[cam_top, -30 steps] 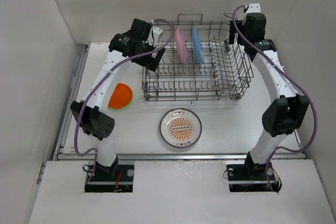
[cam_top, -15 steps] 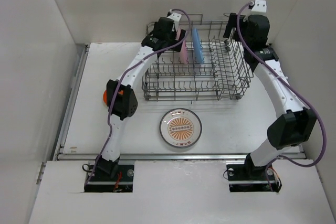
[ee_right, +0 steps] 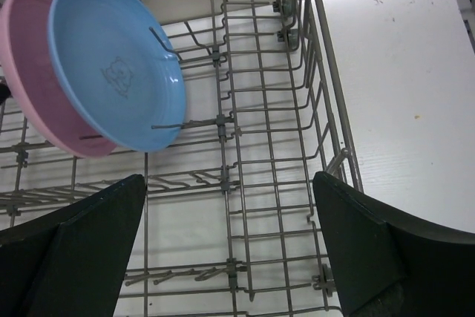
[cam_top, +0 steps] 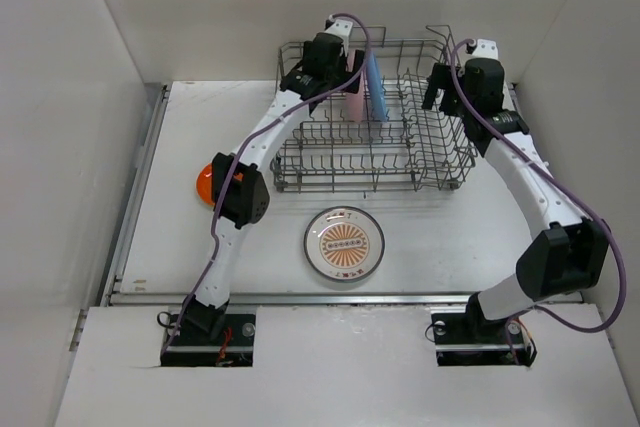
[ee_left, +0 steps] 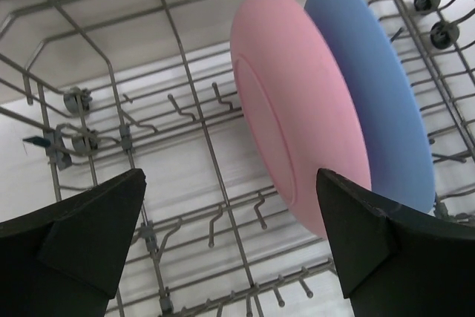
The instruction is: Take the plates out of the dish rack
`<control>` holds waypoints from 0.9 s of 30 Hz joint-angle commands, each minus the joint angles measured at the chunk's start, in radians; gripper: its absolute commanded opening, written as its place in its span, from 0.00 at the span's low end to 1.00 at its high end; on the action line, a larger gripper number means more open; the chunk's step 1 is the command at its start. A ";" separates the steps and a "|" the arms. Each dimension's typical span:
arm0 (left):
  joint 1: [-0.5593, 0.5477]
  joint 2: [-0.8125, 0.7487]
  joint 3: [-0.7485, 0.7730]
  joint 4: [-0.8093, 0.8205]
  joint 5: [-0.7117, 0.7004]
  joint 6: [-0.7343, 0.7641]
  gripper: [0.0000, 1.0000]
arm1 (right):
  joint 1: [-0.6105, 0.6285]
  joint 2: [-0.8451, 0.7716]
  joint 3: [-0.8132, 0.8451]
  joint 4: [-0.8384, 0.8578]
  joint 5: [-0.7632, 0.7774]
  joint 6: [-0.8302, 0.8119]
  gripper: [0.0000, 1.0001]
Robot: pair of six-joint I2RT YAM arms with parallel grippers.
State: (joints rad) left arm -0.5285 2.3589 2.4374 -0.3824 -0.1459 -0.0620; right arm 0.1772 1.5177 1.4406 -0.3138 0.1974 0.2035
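Observation:
The grey wire dish rack stands at the back of the table. A pink plate and a blue plate stand upright side by side in its tines. My left gripper hovers open over the rack's back left. In the left wrist view it is empty, with the pink plate just in front of its right finger and the blue plate behind that. My right gripper is open and empty over the rack's right part, with both plates to its left.
A white plate with an orange sunburst lies flat on the table in front of the rack. An orange plate lies at the left, partly hidden by my left arm. White walls close in the left, back and right sides.
My left gripper has swung from the rack's left side to over its back left, close to the pink plate. My right gripper has shifted slightly over the rack's right part.

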 commanded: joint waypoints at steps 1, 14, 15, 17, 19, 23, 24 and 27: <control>0.001 -0.093 0.051 -0.088 0.000 -0.035 1.00 | 0.001 -0.045 -0.016 0.028 -0.033 0.022 1.00; -0.019 -0.084 0.127 -0.187 0.068 -0.101 1.00 | 0.001 -0.063 -0.017 -0.013 -0.024 -0.007 1.00; -0.019 -0.084 0.141 -0.203 0.068 -0.101 1.00 | 0.001 -0.063 -0.026 -0.013 -0.024 -0.007 1.00; -0.019 -0.084 0.163 -0.236 0.068 -0.101 1.00 | 0.001 -0.073 -0.026 -0.013 -0.013 -0.032 1.00; -0.019 -0.084 0.163 -0.248 0.051 -0.101 1.00 | 0.001 -0.073 -0.036 -0.013 -0.013 -0.032 1.00; -0.030 -0.066 0.089 -0.178 -0.064 -0.073 1.00 | 0.001 -0.063 -0.045 -0.013 -0.025 -0.032 1.00; -0.030 -0.052 0.078 -0.152 -0.095 -0.062 1.00 | 0.001 -0.063 -0.045 -0.013 -0.026 -0.032 1.00; -0.048 -0.029 0.032 -0.058 -0.162 -0.020 1.00 | 0.001 -0.063 -0.045 -0.013 -0.035 -0.032 1.00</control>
State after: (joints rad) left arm -0.5613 2.3508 2.5042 -0.5510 -0.1997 -0.1303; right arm 0.1772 1.4834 1.3968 -0.3382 0.1680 0.1825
